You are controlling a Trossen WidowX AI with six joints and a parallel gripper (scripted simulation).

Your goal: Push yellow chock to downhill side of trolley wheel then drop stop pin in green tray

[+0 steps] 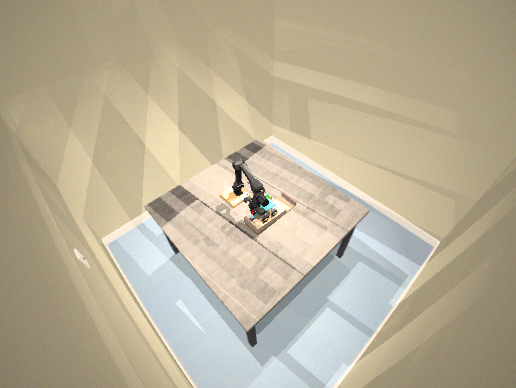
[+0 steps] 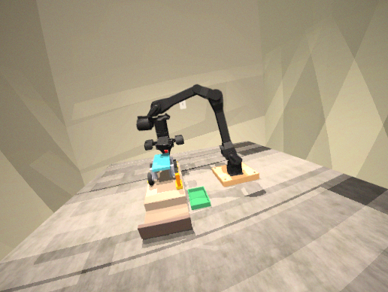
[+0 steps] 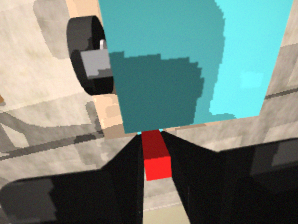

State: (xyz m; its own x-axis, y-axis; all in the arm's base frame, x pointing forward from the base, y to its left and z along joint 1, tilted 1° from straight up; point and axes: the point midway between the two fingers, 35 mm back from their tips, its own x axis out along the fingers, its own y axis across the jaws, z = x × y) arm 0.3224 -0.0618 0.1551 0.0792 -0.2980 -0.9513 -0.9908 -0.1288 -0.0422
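Observation:
The cyan trolley (image 2: 161, 162) (image 3: 165, 65) stands on the ramp (image 2: 165, 196), its black wheels on the ramp surface. My gripper (image 3: 150, 138) (image 2: 165, 152) points down at the trolley's uphill end and is shut on the stop pin, whose red head (image 3: 158, 167) shows between the fingers. The pin's lower part is hidden. The yellow chock (image 2: 178, 181) with its orange handle stands upright on the ramp, close to the downhill side of the trolley's wheel on the tray side; whether they touch I cannot tell. The green tray (image 2: 199, 197) holds nothing that I can see.
The ramp's raised end lip (image 2: 165, 228) is at its low end, nearest the exterior camera. The arm's wooden base board (image 2: 240, 180) (image 1: 231, 201) lies beyond the tray. The arm arches over from it to the trolley.

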